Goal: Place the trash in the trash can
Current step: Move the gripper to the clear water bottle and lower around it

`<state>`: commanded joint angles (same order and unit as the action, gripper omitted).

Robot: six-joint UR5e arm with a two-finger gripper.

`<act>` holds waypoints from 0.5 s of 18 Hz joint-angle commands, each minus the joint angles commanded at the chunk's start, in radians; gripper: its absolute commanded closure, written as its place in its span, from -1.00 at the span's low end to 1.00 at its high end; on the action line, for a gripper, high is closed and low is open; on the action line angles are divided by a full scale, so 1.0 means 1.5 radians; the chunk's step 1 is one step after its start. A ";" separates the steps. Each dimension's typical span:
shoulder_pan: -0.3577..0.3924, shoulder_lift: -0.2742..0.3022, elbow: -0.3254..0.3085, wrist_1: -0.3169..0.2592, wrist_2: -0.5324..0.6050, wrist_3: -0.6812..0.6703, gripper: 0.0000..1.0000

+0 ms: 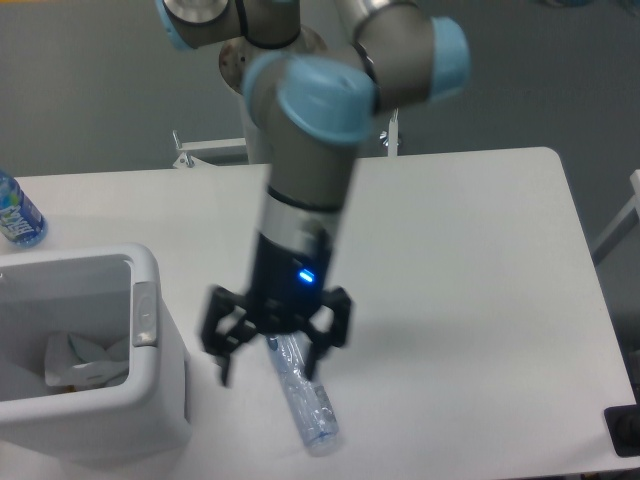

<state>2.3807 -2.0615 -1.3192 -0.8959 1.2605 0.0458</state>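
Camera view showed the gripper [270,352] spread wide and empty, hanging right over the crushed bottle [302,396]. Lying right of the trash can [150,395], the bottle ran lengthwise from under the fingers toward the table's [470,260] near edge.

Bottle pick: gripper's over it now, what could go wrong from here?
1. The gripper is open over the upper end of the bottle, not its middle; an end grasp may let it swing or slip.
2. The bottle is crushed, clear plastic and lies diagonally; fingers may skid off or roll it.
3. The bin already holds the wrapper; a long bottle could catch the rim.
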 joint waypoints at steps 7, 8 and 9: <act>-0.006 -0.081 -0.013 -0.001 0.053 0.057 -1.00; -0.006 -0.093 -0.011 0.000 0.053 0.057 -1.00; -0.008 -0.102 -0.012 0.003 0.054 0.056 -1.00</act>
<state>2.3685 -2.2149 -1.3376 -0.8913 1.3422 0.1304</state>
